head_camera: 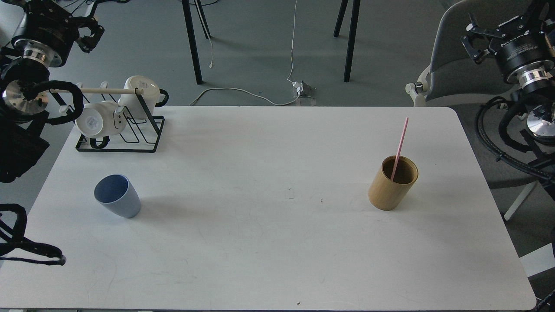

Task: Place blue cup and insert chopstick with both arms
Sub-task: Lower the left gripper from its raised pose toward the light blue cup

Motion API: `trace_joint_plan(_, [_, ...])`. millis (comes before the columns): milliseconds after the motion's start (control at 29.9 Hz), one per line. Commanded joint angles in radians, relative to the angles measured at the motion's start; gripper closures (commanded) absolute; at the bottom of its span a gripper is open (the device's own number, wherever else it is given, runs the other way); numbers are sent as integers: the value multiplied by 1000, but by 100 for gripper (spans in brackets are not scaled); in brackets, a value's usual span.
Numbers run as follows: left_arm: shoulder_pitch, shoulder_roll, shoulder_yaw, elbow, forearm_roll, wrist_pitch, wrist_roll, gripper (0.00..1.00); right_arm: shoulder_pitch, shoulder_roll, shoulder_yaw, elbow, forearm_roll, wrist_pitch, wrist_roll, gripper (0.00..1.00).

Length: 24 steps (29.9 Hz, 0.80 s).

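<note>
Right, nearest first: the blue cup (117, 196) stands upright at the near left of the table (269, 251). Farther right, the chopstick (400, 147) leans in the bamboo holder (392, 184), long axis pointing up and away. Up high, the left gripper (89, 32) hangs above the cup's side, the right gripper (479, 39) nearer the chopstick; both look parted and hold nothing.

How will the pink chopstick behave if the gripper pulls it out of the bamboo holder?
The chopstick looks thin and straight, so probably stiff and light, but easy to let slip. It leans on the rim of the bamboo holder, loose, so it should lift freely. A sideways pull might tip the holder.
</note>
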Motion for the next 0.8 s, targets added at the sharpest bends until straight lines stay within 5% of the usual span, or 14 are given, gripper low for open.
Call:
trace_joint_plan(0, [0, 0, -9, -2, 0, 0, -1, 1, 2, 0, 0, 0, 0, 0, 0, 0])
trace_joint_plan(435, [0, 78, 65, -92, 20, 0, 15, 0, -4, -3, -2, 23, 0, 0, 0, 0])
trace_joint_plan(602, [-11, 245, 240, -284, 156, 0, 5, 0, -6, -11, -2, 27, 0, 0, 0, 0])
trace_joint_plan(769, [-16, 394, 246, -489, 518, 0, 5, 1, -7, -12, 2, 27, 2, 0, 0, 0])
